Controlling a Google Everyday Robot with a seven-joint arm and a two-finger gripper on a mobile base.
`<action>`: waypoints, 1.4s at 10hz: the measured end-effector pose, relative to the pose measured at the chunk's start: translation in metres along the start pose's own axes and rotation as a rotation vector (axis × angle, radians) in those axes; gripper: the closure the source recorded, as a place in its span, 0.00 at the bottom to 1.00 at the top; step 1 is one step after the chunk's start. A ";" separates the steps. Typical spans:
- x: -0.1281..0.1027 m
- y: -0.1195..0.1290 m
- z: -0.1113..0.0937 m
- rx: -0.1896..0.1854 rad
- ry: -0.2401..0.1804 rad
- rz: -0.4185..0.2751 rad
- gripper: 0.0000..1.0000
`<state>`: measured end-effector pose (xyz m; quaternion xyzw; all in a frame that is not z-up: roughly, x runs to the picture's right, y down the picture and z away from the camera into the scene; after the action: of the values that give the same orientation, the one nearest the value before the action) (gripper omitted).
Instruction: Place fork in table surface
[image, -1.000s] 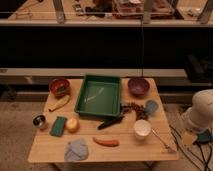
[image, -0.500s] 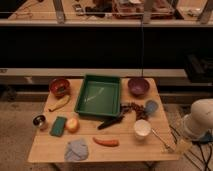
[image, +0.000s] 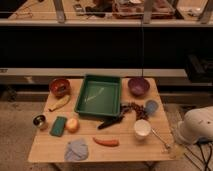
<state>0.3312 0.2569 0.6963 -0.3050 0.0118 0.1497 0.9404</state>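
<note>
The slim silvery fork lies on the light tan wooden table surface, near the front right corner, just right of the white cup. My white arm reaches in from the right, past the table's right edge. My gripper is low at the front right corner of the table, by the near end of the fork. I cannot tell whether it touches the fork.
A green tray stands mid-table. Around it are a red bowl, purple bowl, banana, metal cup, green sponge, orange fruit, carrot, grey cloth, black object and a blue item.
My arm has moved lower and a little to the left, toward the table's front right corner. The things on the table have not moved.
</note>
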 end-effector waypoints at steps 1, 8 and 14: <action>-0.001 0.000 0.000 0.001 -0.003 -0.001 0.20; -0.021 -0.028 0.040 0.056 0.002 -0.014 0.20; -0.011 -0.041 0.056 0.042 0.065 0.045 0.20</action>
<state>0.3285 0.2548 0.7661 -0.2894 0.0524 0.1605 0.9422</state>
